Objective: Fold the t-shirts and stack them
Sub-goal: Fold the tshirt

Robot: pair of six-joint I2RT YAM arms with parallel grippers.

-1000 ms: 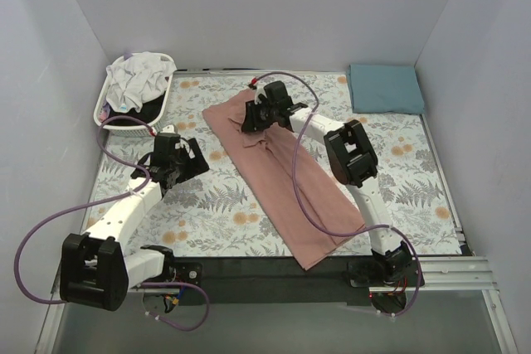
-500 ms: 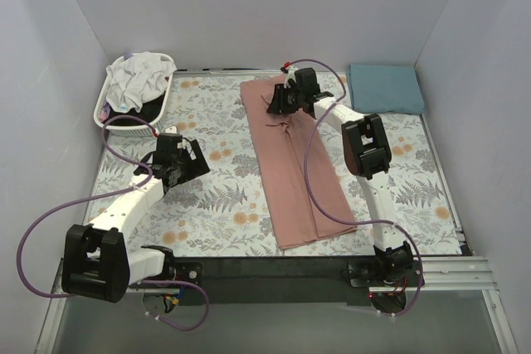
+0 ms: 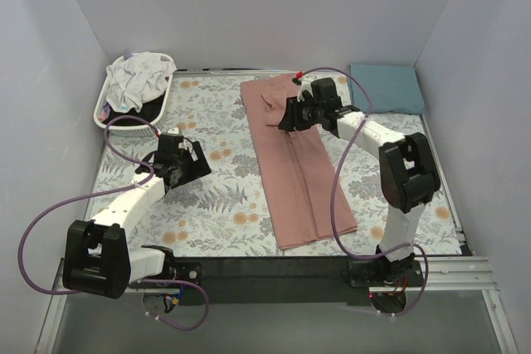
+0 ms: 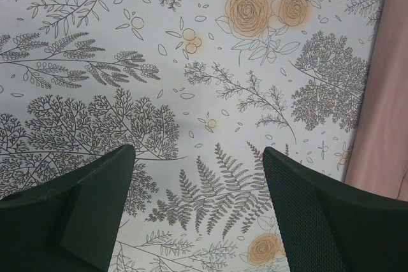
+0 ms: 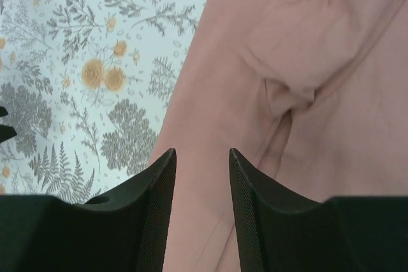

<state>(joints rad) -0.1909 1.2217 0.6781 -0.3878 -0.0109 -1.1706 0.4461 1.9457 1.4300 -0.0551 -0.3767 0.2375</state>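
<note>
Grey walls box in a table spread with a grey-and-orange floral cloth [image 3: 207,205]. At ten o'clock in the overhead view a white slatted basket [image 3: 124,128] holds heaped white and dark tees [image 3: 137,80]; neither wrist camera shows it.

My left gripper [image 3: 192,162] hovers over bare fern print, jaws spread wide with nothing between them. Its wrist view catches only the pink edge at three o'clock.

The pink t-shirt [image 3: 294,180] lies as a long strip running from twelve to six, its near end close to the cloth's front edge, with open cloth on both sides.

My right gripper [image 3: 290,113] is low over the strip's far part, jaws half parted and pinching nothing I can see. Its wrist view shows a small pucker just ahead.

A folded teal tee [image 3: 386,89] lies flat at two o'clock, by the right wall.
</note>
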